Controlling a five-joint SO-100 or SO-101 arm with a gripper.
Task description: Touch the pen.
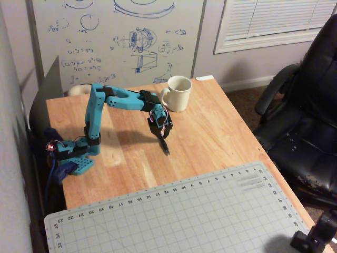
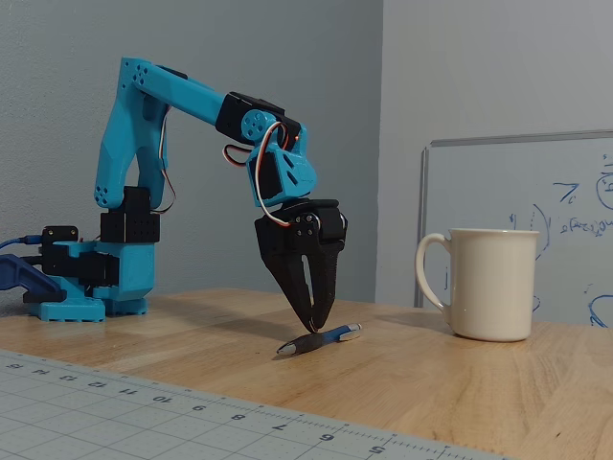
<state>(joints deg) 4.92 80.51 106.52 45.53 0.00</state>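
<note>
Pen [image 2: 321, 339], slim, dark with bluish barrel, lies under nearly closed fingers [image 2: 314, 326].

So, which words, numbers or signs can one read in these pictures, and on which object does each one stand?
"9 10 11 12 13 14 15 16 17 18 19 20": ruler numbers along the edge of the cutting mat, overhead view.
"23", "34", "35": on its left corner, less sure.
"7", "6", "5": on the mat in the fixed view; others blurred.
Whiteboard: blue handwritten formulas and sketches, too blurred to read.
White mug, arm, pen: no text visible.
</note>
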